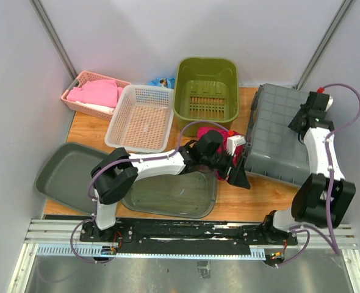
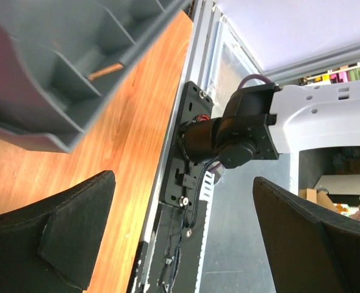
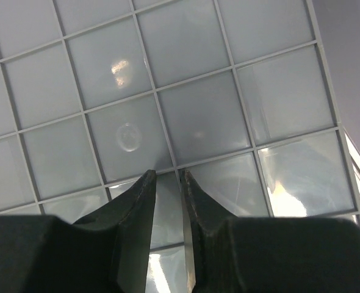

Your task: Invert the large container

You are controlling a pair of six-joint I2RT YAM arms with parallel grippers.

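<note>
In top view the left gripper covers part of the near-left edge of the large grey ribbed plastic container, and its arm hides most of a red cloth. The small blue item left of the olive-green plastic tub is too small to tell. In right wrist pic the container is cut off on all sides but the right. You cannot tell if the right gripper pinches the rib btw. its fingers.
</note>
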